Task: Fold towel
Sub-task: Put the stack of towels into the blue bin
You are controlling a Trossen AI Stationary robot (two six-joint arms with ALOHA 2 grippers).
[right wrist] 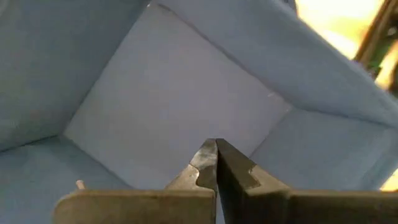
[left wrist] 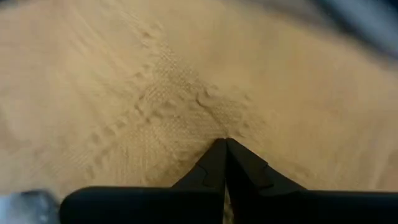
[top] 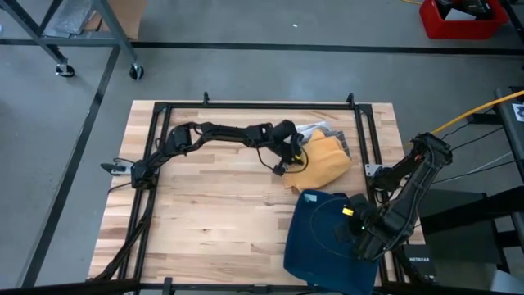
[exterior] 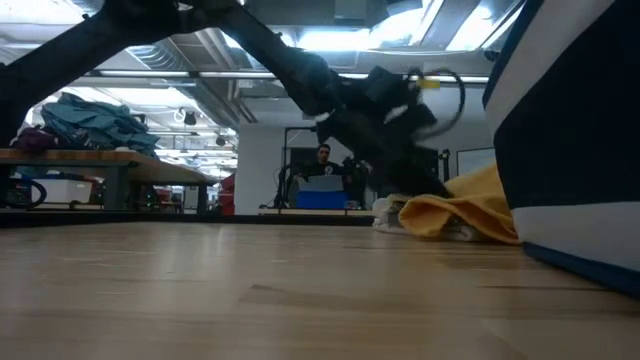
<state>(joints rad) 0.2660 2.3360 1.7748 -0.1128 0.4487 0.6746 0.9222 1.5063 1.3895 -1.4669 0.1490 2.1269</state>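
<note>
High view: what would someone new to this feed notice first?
Probably the yellow towel, bunched at the table's far right, with the left gripper shut on its near-left edge. Next, the dark blue bin at the near right corner, where the right gripper is shut, reaching inside. A pale cloth peeks out behind the towel.

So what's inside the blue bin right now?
The right gripper, jaws shut, reaches into the blue bin; only bare blue walls and floor show around it. The arm covers part of the inside from above.

Wooden table point(top: 221, 213), navy fabric bin point(top: 315, 238), red crate point(top: 458, 20)
</note>
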